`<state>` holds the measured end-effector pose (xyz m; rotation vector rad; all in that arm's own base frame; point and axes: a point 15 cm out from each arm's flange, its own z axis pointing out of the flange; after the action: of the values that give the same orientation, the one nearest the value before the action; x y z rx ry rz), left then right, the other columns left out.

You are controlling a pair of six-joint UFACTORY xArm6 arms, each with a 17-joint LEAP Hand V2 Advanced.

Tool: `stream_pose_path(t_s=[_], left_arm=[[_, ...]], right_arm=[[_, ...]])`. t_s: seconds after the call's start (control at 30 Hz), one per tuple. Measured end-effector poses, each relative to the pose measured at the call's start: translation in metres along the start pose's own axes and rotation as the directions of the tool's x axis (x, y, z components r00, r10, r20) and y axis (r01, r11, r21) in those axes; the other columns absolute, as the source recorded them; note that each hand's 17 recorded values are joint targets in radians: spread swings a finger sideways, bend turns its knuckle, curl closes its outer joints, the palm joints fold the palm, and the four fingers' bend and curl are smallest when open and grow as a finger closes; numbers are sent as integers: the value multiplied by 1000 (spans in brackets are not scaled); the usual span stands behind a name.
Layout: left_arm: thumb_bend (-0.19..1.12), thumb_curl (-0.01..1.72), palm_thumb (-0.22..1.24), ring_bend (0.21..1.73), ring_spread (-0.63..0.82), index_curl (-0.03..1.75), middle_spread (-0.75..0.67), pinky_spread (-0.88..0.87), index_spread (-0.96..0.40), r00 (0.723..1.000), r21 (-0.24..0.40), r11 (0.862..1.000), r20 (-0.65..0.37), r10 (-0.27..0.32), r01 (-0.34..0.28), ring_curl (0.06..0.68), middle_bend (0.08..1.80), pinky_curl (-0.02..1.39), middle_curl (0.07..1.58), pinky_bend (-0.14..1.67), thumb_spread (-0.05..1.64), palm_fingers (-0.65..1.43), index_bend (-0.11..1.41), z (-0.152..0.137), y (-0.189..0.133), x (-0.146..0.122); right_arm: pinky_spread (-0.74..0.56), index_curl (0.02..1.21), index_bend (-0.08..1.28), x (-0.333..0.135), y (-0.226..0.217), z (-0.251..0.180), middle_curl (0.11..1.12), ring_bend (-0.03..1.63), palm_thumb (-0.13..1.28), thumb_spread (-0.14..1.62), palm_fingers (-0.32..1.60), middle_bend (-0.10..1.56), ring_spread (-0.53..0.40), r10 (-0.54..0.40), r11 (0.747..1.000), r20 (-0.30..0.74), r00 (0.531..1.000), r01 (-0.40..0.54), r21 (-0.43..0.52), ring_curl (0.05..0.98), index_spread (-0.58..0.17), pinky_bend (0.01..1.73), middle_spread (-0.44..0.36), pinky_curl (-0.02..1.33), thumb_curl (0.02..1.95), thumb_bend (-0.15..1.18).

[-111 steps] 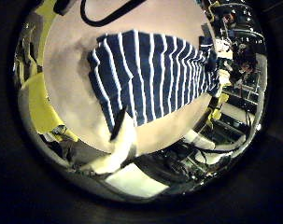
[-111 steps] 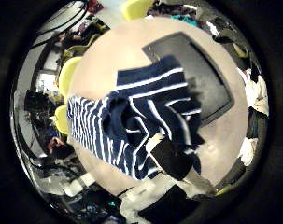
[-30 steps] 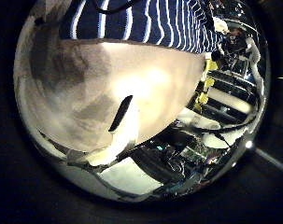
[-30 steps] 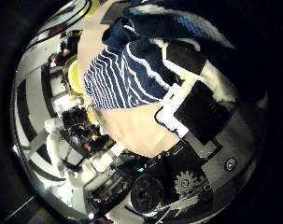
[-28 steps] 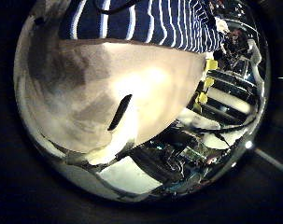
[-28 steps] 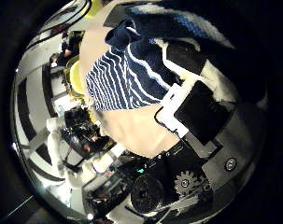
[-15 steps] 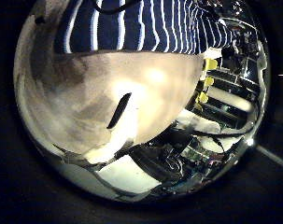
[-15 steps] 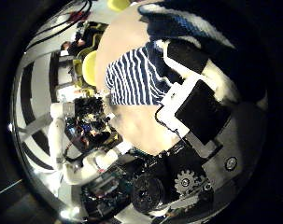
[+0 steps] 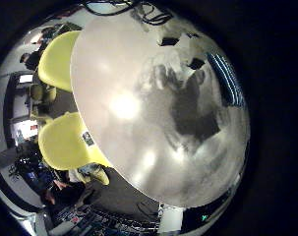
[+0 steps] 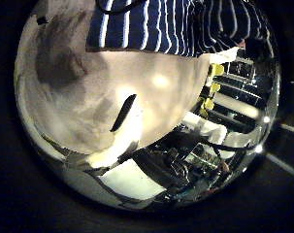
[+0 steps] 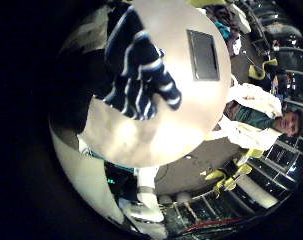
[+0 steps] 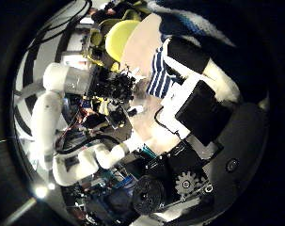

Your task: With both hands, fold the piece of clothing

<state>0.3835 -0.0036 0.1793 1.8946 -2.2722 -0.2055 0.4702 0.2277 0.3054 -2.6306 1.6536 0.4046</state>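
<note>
On the table (image 9: 119, 88), a striped shirt (image 10: 151, 24) lies by both robot hands.
Close to the right robot hand (image 12: 194, 89), the shirt bunches against its curled fingers (image 12: 184, 55). I cannot tell how the left robot hand is set.

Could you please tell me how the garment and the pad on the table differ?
The garment is striped and rumpled; the pad is plain and flat. The garment is close to the right hand; the pad lies farther off. Both are over the table.
</note>
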Motion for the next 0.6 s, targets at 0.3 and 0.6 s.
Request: stream_pose_path(t_s=[0.3, 0.6], left_arm=[[-10, 304, 406, 663, 129, 423, 80, 166, -38, 995, 59, 993, -7, -100, 101, 220, 190, 373, 361, 308, 1229, 298, 195, -22, 48, -42], [-14, 305, 417, 652, 118, 438, 68, 152, -53, 992, 61, 990, -11, -123, 123, 213, 187, 371, 364, 305, 1243, 319, 193, -22, 58, -52]], right_arm=[[-327, 1030, 551, -49, -54, 105, 815, 1340, 789, 1194, 805, 1077, -237, -87, 996, -33, 996, 86, -38, 635, -432, 1162, -205, 844, 582, -50], [-89, 680, 164, -34, -54, 100, 582, 1093, 611, 1157, 4, 558, -135, -130, 991, -24, 991, 129, -38, 496, -505, 1045, -195, 740, 481, -38]])
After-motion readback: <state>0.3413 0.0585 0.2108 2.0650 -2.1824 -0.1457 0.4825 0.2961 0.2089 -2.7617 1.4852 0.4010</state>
